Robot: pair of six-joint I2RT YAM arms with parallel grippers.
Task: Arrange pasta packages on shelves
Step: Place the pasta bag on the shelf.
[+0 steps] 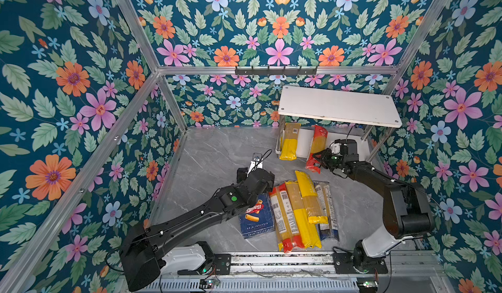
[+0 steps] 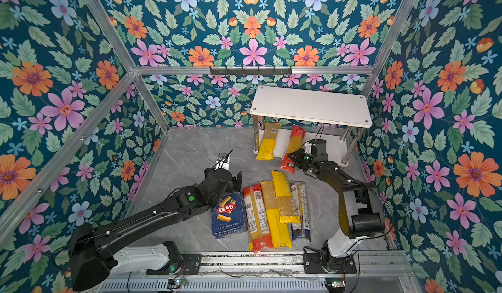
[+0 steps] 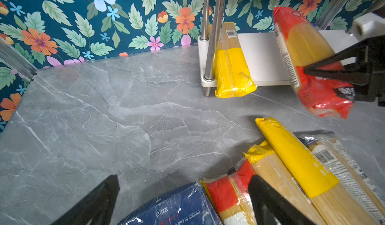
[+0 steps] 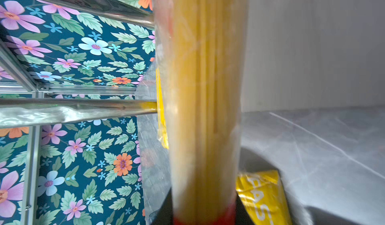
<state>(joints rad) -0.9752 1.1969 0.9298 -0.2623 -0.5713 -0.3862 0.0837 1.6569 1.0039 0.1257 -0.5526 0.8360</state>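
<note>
Right jaws clench the red spaghetti bag (image 1: 318, 142), left jaws stand released.

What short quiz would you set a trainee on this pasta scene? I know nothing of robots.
1. True or false: a pasta package lies on the top board of the shelves.
2. What is the right gripper shut on? A) the red-ended spaghetti bag B) a glass jar C) nothing
3. Fill in: the left gripper has its jaws ____ (open or shut).
Key: 1 false; 2 A; 3 open.
</note>
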